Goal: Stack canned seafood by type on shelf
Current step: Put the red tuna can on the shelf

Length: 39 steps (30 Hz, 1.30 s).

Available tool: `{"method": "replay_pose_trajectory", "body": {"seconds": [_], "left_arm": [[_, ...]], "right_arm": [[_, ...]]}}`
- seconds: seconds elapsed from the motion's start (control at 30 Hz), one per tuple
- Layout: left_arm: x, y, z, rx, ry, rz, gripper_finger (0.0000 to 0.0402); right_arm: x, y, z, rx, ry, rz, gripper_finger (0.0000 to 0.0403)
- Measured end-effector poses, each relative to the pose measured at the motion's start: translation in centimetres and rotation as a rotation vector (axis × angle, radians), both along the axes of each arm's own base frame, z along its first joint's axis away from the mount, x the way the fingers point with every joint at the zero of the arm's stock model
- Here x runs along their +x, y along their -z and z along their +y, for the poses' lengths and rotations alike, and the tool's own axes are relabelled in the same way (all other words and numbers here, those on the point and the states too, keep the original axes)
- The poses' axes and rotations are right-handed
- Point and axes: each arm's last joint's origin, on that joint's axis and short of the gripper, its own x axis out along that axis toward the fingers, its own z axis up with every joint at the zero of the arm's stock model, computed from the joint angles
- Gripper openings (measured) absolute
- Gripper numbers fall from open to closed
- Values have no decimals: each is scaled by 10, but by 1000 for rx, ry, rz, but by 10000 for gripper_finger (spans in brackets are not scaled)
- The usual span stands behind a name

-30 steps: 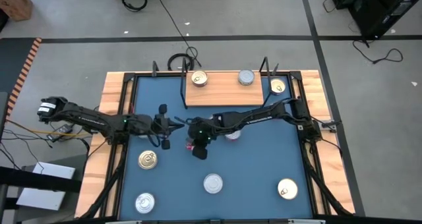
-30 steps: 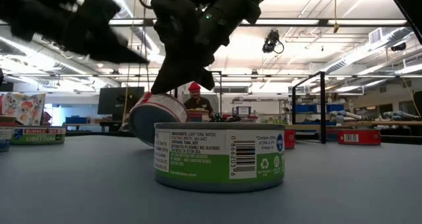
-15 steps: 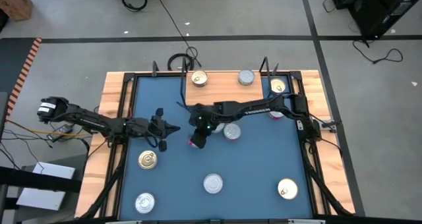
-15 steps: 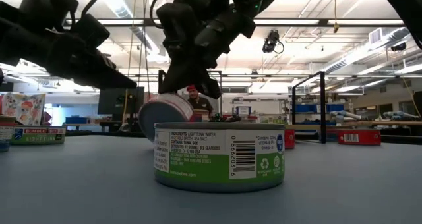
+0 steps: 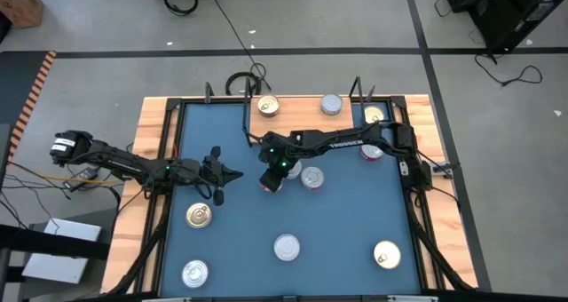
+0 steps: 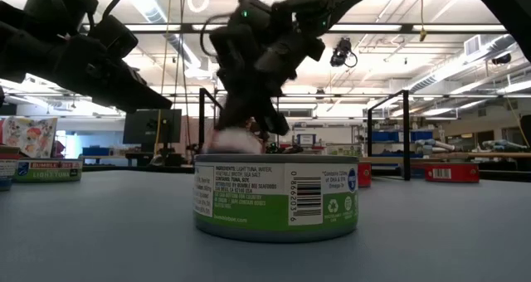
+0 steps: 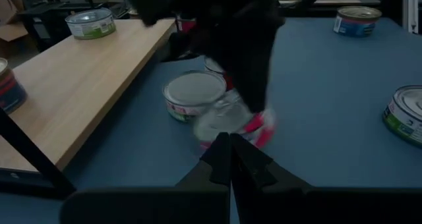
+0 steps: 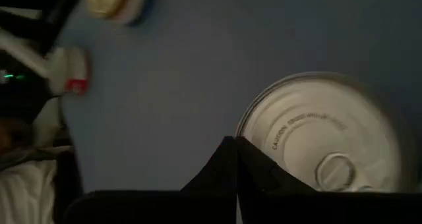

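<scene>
A red-sided tin with a silver lid [image 5: 269,181] lies under my right gripper [image 5: 272,170], which is shut just in front of the shelf [image 5: 297,117]. It shows blurred in the left wrist view [image 7: 232,122] and in the low view [image 6: 232,139]. The shelf board [image 7: 79,85] carries a gold-lidded tin [image 5: 269,105] and a silver-lidded tin [image 5: 331,104]; another gold one [image 5: 374,115] stands on the table, right of the board. A plain silver tin [image 5: 311,178] stands beside the right gripper. My left gripper [image 5: 224,173] is shut and hovers to the left, touching nothing. My right gripper's shut fingers [image 8: 227,159] meet the red-sided tin at the rim of its silver lid [image 8: 254,128], slanting down from the table's right. The pull ring [image 8: 333,171] lies away from them. Whether the tin rests on the table, the front tin hides.
Loose tins stand on the blue table: gold [image 5: 199,215], silver [image 5: 195,272], silver [image 5: 286,246], gold [image 5: 386,255], gold, and a red-sided one [image 5: 371,151] near the right arm. A green-labelled tin [image 6: 274,195] fills the low view's front. Black frame rails edge the table.
My right gripper has gone toward the far edge and the shelf, rolling its wrist, and the red-sided tin has travelled with it, tilted. My left gripper sank a little and rolled early on, then kept still.
</scene>
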Motion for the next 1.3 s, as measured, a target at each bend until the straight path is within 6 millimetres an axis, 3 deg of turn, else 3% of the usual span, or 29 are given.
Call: {"method": "replay_pose_trajectory", "body": {"seconds": [0.33,0.73,0.83,1.3], "left_arm": [[0,0,0,-1,0,1,5],[0,0,0,3,1,3,5],[0,0,0,4,1,2,5],[0,2,0,7,1,20,5]], "right_arm": [[0,-3,-8,-13,-40,-38,5],[-9,5,52,-767,-404,61,100],[-9,7,58,-850,-450,54,98],[-4,31,56,-925,-545,76,67]]}}
